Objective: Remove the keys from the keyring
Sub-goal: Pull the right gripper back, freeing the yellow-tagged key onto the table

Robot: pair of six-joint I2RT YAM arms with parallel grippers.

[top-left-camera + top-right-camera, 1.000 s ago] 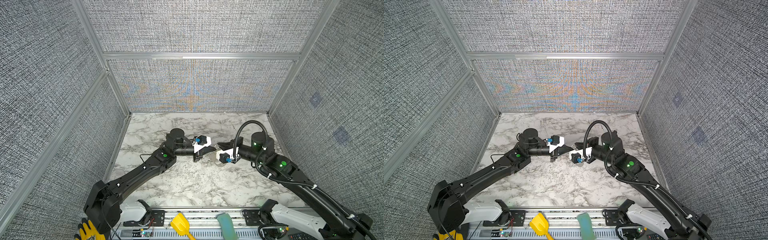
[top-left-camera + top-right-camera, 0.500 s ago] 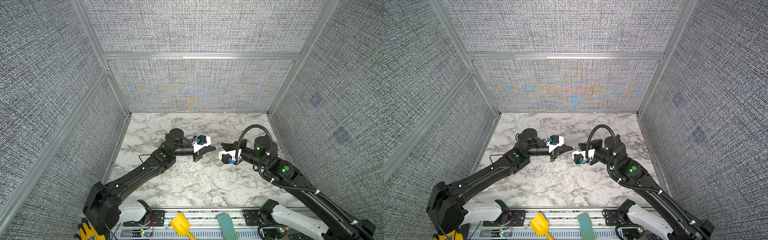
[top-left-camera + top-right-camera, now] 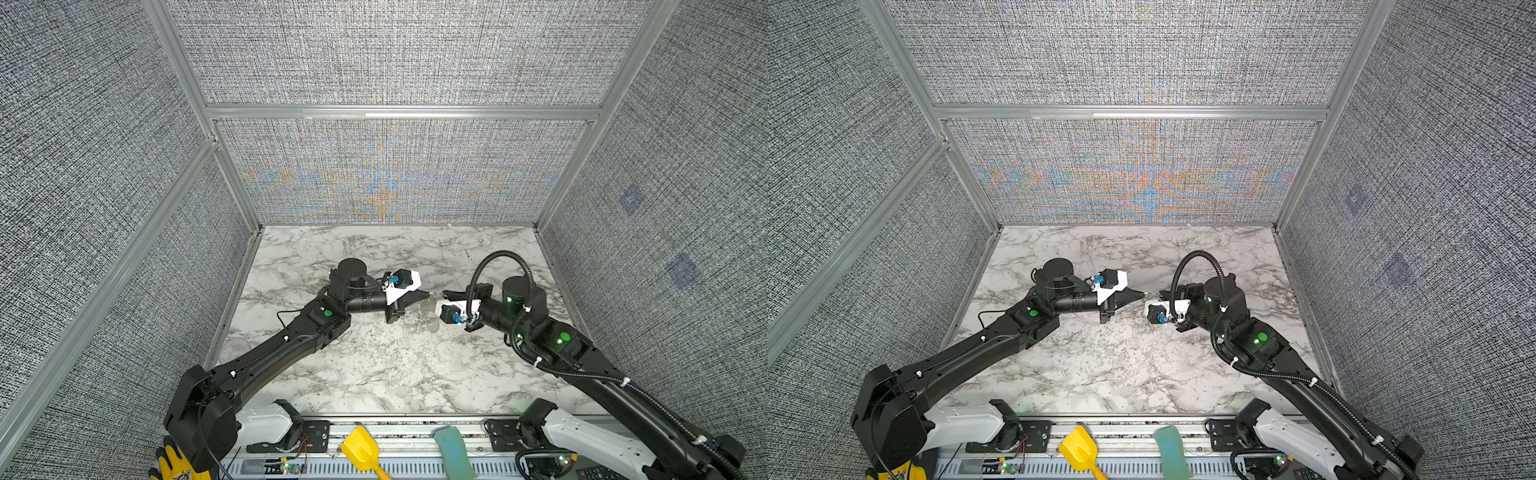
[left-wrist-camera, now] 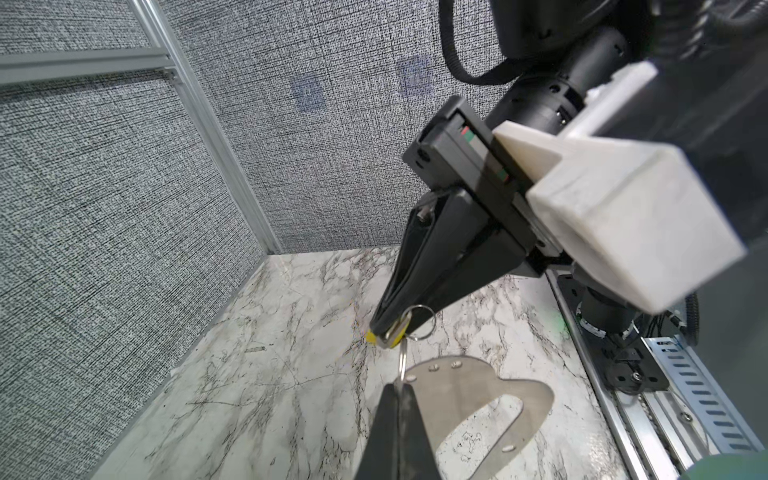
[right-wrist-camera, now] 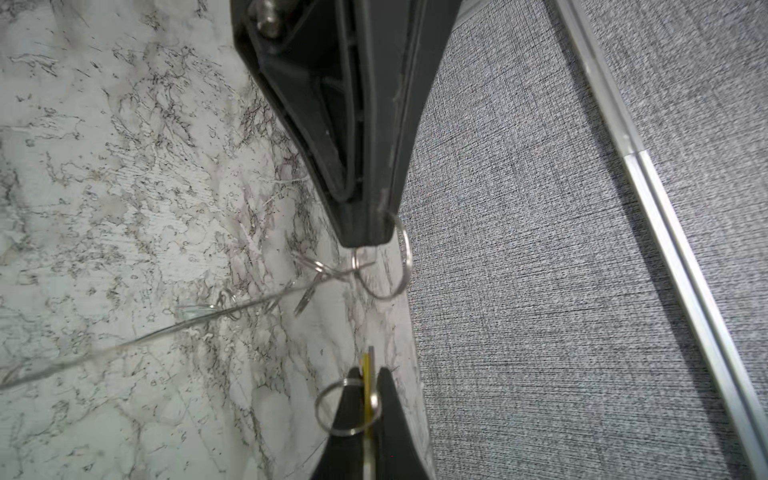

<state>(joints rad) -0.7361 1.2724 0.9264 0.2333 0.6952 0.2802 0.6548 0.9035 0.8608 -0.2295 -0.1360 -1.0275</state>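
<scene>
In the left wrist view my left gripper (image 4: pixel 400 386) is shut on a thin wire ring (image 4: pixel 402 361) that hangs through a hole of the keyring (image 4: pixel 469 386), a flat grey plate held just above the marble. My right gripper (image 5: pixel 368 370) is shut on the yellow-tagged key (image 5: pixel 366 399), and a small split ring (image 5: pixel 332 409) dangles from that key. That split ring hangs apart from the larger ring (image 5: pixel 395 270) at the left fingertips. The plate shows edge-on as a thin line (image 5: pixel 124 345) in the right wrist view. In both top views the two grippers (image 3: pixel 428 294) (image 3: pixel 444 294) face each other tip to tip with a small gap.
A cluster of small wire rings (image 5: pixel 316 268) hangs by the plate's edge. A yellow scoop (image 3: pixel 361 451) and a teal block (image 3: pixel 453 453) lie on the front rail. Fabric walls close the marble table (image 3: pixel 374 374) on three sides.
A second ago the two gripper tips were closer together. The right gripper has drawn back to the right with the yellow-tagged key, widening the small gap. The left arm stayed in place.
</scene>
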